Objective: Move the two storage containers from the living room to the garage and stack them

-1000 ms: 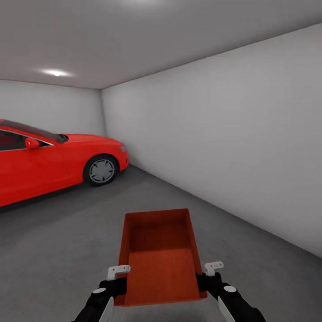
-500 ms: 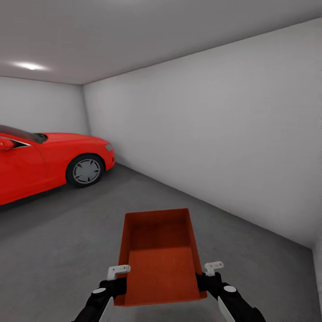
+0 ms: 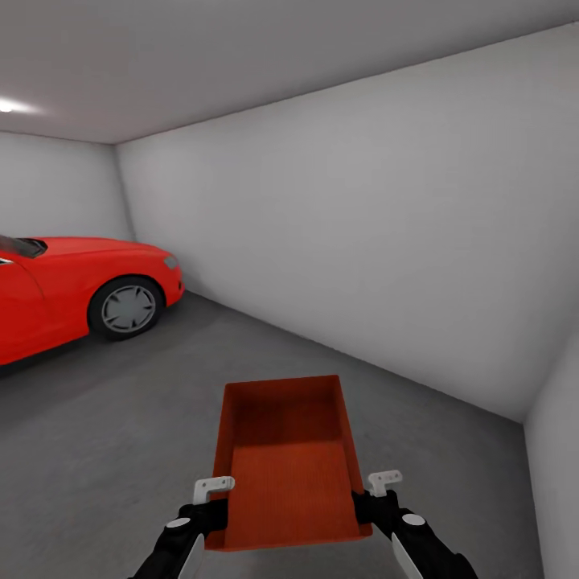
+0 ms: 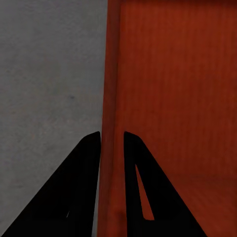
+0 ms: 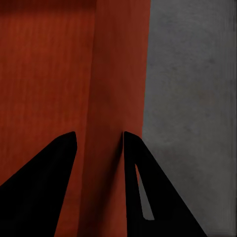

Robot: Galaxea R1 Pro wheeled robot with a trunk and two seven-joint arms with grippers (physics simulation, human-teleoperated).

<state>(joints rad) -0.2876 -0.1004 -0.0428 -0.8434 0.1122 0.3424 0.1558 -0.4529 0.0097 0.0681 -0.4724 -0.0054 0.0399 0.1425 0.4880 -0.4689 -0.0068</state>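
One orange-red open-top storage container (image 3: 289,474) hangs low in front of me over the garage's dark grey floor (image 3: 121,418). My left gripper (image 3: 211,513) is shut on its left wall near the close end. My right gripper (image 3: 371,508) is shut on its right wall. In the left wrist view the black fingers (image 4: 86,163) straddle the thin container wall (image 4: 111,89), with my left gripper (image 4: 112,136) pinching it above the floor (image 4: 49,74). Seen from the right wrist, my right gripper (image 5: 98,134) clamps the other wall (image 5: 116,74) over the floor (image 5: 192,98). The container is empty.
A red car (image 3: 72,289) stands at the left, its front wheel (image 3: 126,308) towards me. A plain white wall (image 3: 362,225) runs along the right, and a nearer wall corner (image 3: 555,450) juts in at the far right. Open concrete lies ahead of the container.
The whole view has swung to the right, so the car sits further left in the picture and a wall corner has come in at the right. Both grippers keep the same hold on the container.
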